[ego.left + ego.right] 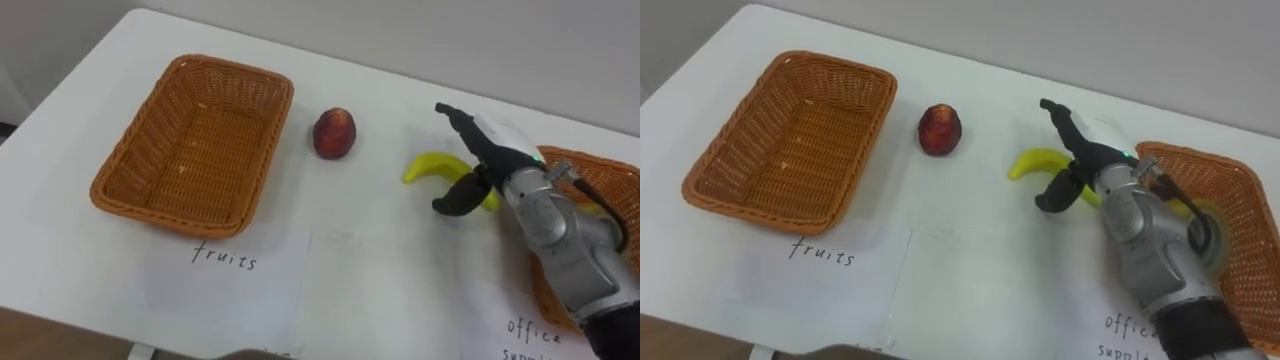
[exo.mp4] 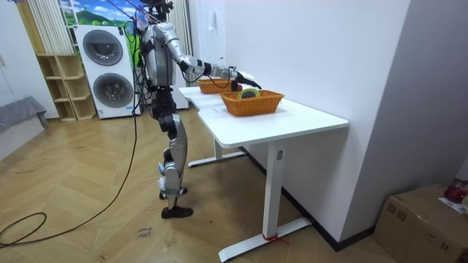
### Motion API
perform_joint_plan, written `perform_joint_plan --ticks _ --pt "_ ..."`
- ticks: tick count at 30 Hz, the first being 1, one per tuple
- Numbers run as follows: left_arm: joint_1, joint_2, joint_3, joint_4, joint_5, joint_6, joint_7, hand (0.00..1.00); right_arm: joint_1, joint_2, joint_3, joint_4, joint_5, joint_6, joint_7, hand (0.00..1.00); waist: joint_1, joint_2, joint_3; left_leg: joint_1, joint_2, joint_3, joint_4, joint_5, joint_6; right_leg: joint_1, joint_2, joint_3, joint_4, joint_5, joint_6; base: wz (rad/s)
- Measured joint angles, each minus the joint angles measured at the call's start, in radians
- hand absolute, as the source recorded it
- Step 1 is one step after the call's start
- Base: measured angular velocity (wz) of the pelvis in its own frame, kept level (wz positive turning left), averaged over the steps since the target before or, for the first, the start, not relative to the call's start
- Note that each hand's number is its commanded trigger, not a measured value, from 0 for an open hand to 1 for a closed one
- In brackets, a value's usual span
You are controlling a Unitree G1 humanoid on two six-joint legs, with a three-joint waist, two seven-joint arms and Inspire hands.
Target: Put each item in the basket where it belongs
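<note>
Right hand [image 1: 497,150]: I see its fingers spread wide around the banana [image 1: 428,166], gripping nothing.
Red fruit [image 1: 334,133]: just beside the fruit basket [image 1: 232,66].

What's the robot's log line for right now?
right hand: open, by banana | peach: on table | fruit basket: empty

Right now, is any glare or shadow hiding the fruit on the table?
Left eye view: the light is even, with no glare on the white table, and the round red fruit casts only a faint shadow. Right eye view: the curved yellow banana is partly covered by the right hand, not by shadow. Room view: the table top is evenly lit too.
</note>
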Motion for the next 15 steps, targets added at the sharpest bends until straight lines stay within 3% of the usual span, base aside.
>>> perform_joint_plan --ticks 5,15 --pt "-0.006 0.000 0.000 -0.009 0.001 -0.001 0.000 0.00 -0.003 -0.004 0.018 0.002 -0.069 0.000 0.023 0.00 0.019 -0.009 0.0069 0.000 0.000 -0.002 -0.002 0.000 0.000 -0.001 0.000 -0.003 -0.001 0.000 0.000 0.01" --pt "-0.012 0.000 0.001 -0.009 0.000 -0.001 0.000 0.00 -0.007 -0.006 0.033 0.020 -0.069 0.000 0.032 0.00 0.032 -0.009 0.0093 0.000 -0.002 -0.018 -0.002 0.000 0.001 0.003 -0.002 -0.021 -0.004 0.000 0.000 0.04"
